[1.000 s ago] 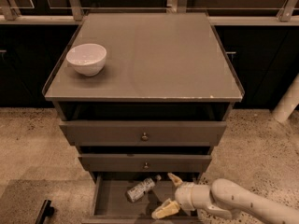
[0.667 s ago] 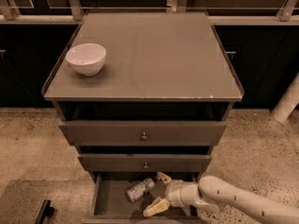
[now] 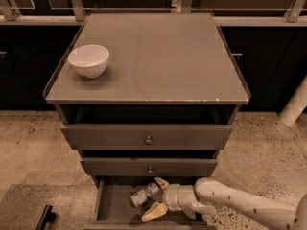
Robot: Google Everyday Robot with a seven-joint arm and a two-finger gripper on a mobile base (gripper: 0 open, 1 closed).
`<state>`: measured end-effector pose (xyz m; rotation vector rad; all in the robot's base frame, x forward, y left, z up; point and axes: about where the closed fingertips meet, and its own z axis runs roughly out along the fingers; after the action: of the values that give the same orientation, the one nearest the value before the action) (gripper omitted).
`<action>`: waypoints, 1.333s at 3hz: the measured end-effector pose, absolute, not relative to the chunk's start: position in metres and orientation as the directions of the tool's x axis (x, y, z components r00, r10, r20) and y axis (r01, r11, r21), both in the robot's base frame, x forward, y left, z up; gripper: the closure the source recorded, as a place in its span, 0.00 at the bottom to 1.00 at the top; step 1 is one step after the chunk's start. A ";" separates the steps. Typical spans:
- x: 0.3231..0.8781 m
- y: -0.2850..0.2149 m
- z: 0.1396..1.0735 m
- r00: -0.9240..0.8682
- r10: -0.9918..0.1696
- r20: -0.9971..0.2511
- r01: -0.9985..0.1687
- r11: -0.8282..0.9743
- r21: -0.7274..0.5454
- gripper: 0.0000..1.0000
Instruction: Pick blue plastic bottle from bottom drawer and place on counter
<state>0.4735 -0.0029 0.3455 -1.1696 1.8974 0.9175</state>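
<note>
The blue plastic bottle (image 3: 144, 194) lies on its side on the plank floor of the open bottom drawer (image 3: 115, 210), cap toward the back right. My gripper (image 3: 152, 198) reaches into the drawer from the right, open, one tan finger (image 3: 160, 183) behind the bottle's cap end and the other finger (image 3: 153, 212) in front of it. The bottle lies between the fingers, not gripped. The counter (image 3: 158, 56) above is glossy and grey-brown with a chipped front edge.
A white bowl (image 3: 88, 60) stands on the counter's left side. Two upper drawers with round knobs (image 3: 148, 140) are partly pulled out above the bottom one. A white post (image 3: 295, 104) stands at the right. A dark object (image 3: 44, 217) lies on the floor at lower left.
My gripper has moved left inside the bottom drawer, from right of the bottle to straddling it. The bottle has not moved.
</note>
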 end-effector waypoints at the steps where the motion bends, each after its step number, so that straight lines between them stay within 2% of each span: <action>1: 0.471 -0.004 0.346 -0.339 -0.416 -0.844 -0.916 0.353 0.194 0.00; 2: 0.473 0.000 0.318 -0.380 -0.418 -0.825 -0.899 0.379 0.221 0.00; 3: 0.484 0.025 0.251 -0.434 -0.428 -0.793 -0.884 0.374 0.282 0.00; 4: 0.486 0.026 0.249 -0.434 -0.427 -0.794 -0.883 0.376 0.281 0.00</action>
<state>0.4860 0.0259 0.2494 -1.1248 2.0172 0.9475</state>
